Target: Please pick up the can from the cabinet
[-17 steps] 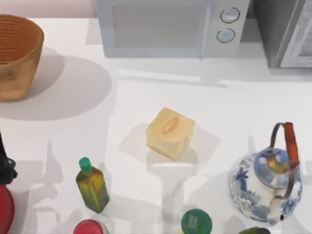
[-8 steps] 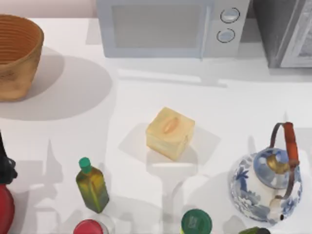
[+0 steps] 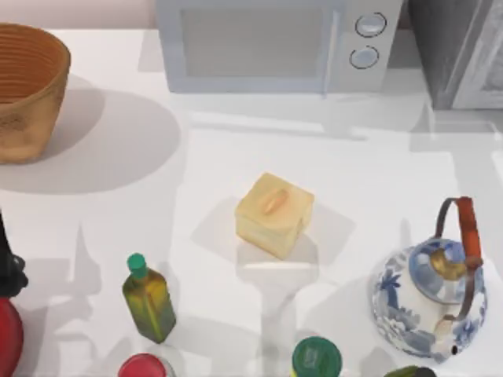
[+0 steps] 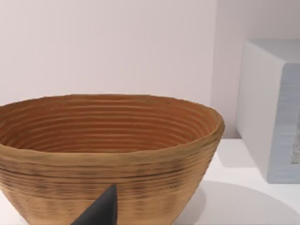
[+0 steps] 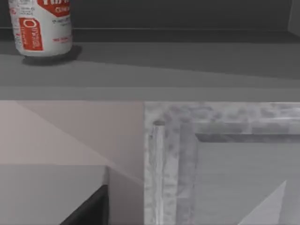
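The basket (image 4: 108, 154) looks ribbed and woven, the teapot (image 3: 428, 302) glossy glazed ceramic, the cabinet (image 5: 220, 154) mottled matt grey.

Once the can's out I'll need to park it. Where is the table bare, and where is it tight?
Bare: the strip between the microwave and the yellow block, and the stretch from the basket toward that block. Crowded: the near edge, with the oil bottle, red-topped and green-topped containers and the teapot.

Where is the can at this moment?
In the right wrist view the can stands upright on a dark shelf inside the cabinet, above its lighter framed door panel. The cabinet sits at the table's far right, beside the microwave.
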